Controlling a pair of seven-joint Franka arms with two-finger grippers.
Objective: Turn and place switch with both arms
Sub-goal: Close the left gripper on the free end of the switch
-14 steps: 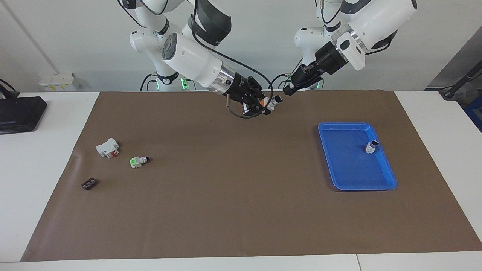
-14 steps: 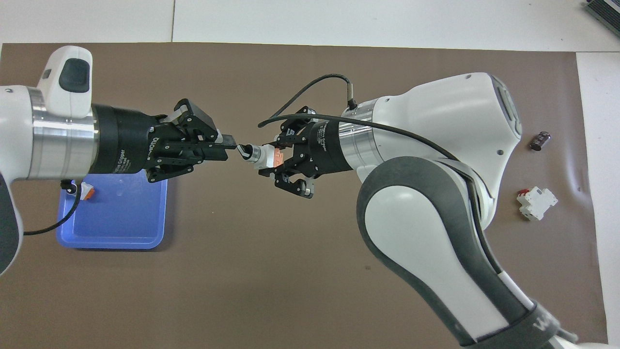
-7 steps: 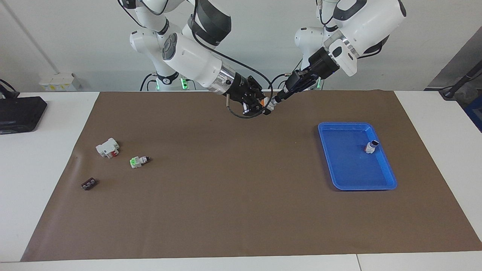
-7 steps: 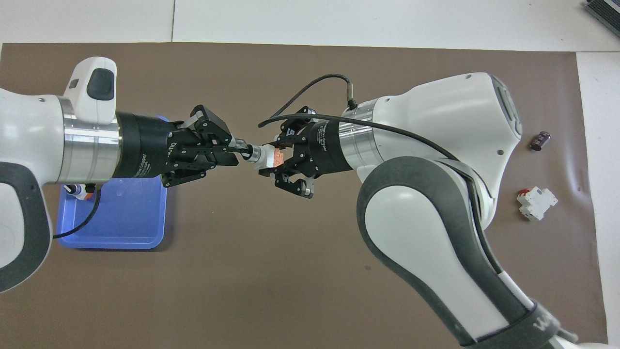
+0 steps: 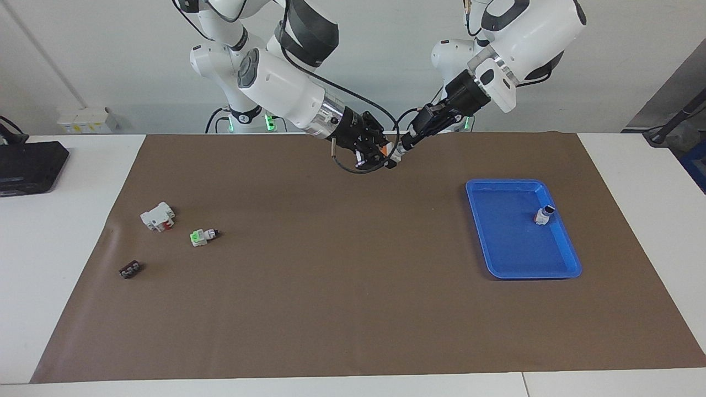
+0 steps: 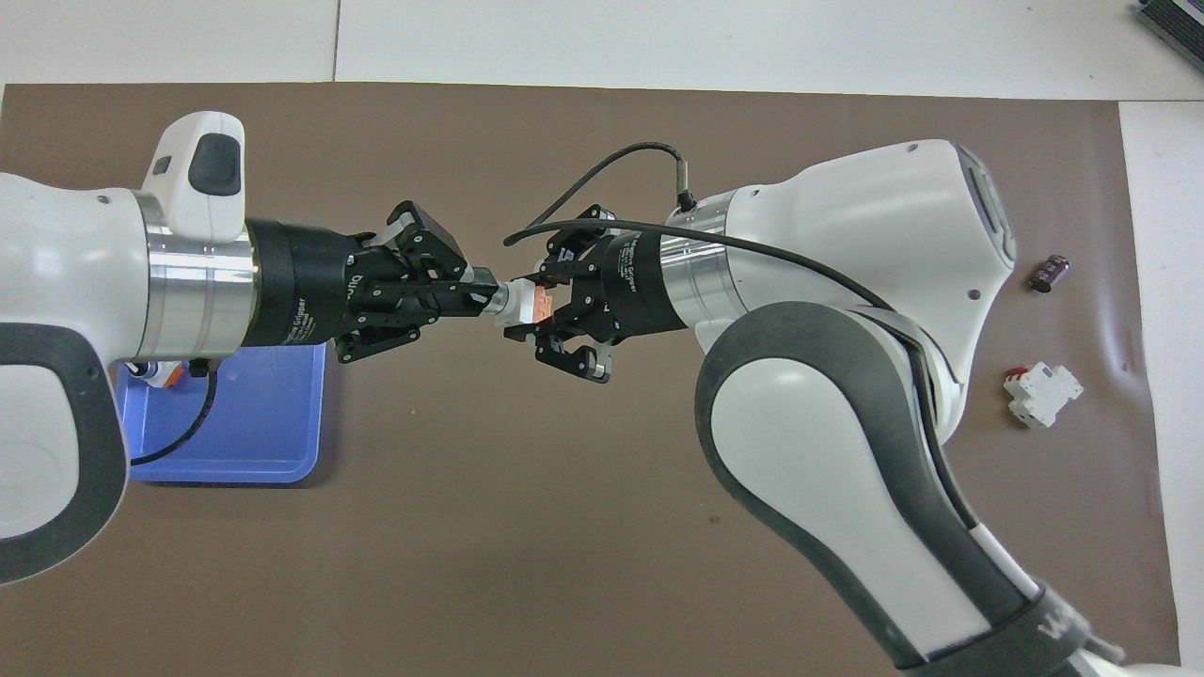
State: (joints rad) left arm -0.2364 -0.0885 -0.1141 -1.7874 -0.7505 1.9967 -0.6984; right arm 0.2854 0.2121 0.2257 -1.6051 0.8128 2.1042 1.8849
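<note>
The switch (image 5: 394, 153), white-grey with an orange block, hangs in the air over the middle of the mat, midway between the arms. My right gripper (image 5: 384, 150) is shut on its orange end. In the overhead view the switch (image 6: 520, 303) points its knob end away from the right gripper (image 6: 538, 307), toward my left gripper (image 6: 478, 298). The left gripper (image 5: 407, 143) has its tips at the knob, which they hide.
A blue tray (image 5: 496, 272) at the left arm's end holds another small switch (image 5: 544, 215). At the right arm's end lie a green-ended switch (image 5: 202, 236), a white block with a red part (image 5: 158, 216) and a small dark part (image 5: 129, 269).
My left gripper has moved in toward the right gripper, from a small gap away to having its tips over the switch's knob. The right gripper has held the switch still.
</note>
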